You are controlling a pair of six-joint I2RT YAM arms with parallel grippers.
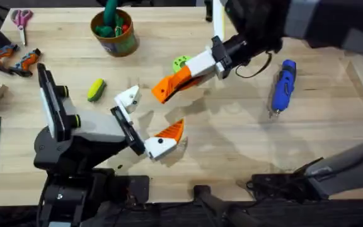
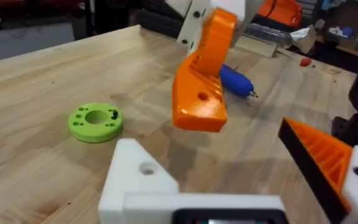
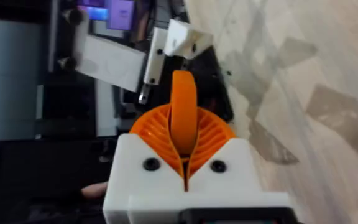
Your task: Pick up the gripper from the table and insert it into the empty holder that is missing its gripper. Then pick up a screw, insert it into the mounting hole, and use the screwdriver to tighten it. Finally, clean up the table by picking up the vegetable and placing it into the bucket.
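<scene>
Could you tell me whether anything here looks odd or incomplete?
Yes. The left gripper is lopsided: one finger is a bare white holder with no orange tip, while the other carries one. The missing gripper is clamped in the right gripper, held in the air above the table.

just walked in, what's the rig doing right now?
The right gripper is shut on the loose orange gripper, holding it in the air just short of the left arm's empty white holder. The left gripper is open, with an orange tip on its other finger only. The blue screwdriver lies untouched on the table, and the vegetable is not yet in the bucket.
</scene>
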